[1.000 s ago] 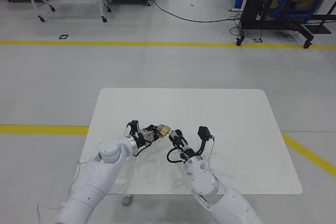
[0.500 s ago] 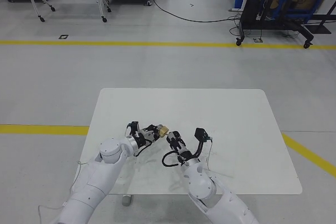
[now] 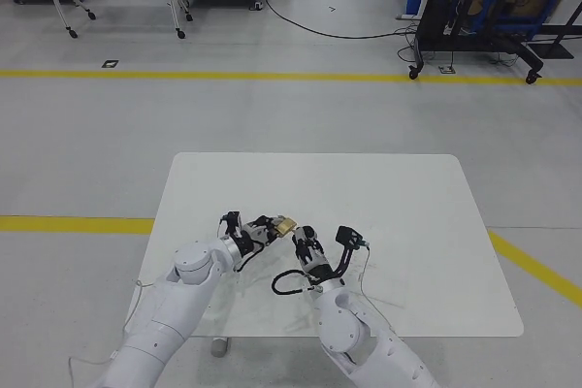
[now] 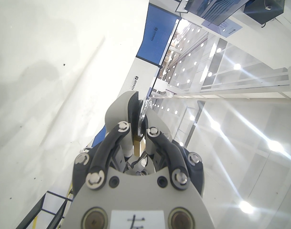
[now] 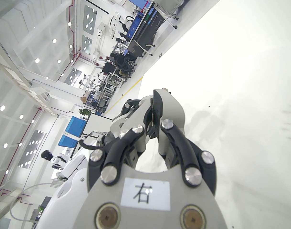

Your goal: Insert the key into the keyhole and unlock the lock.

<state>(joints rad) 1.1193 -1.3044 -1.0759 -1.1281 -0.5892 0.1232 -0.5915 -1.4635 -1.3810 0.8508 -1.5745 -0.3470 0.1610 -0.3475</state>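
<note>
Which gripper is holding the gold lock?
The left gripper: the gold lock is pinched in it. The right gripper is shut, close beside the lock.

The lock [image 3: 285, 225] sits in the left pincer [image 4: 142, 113], beside right pincer [image 5: 155, 107].

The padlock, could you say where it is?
In the top view, the brass padlock is clamped in the left gripper above the table near its middle, close beside the right gripper.
</note>
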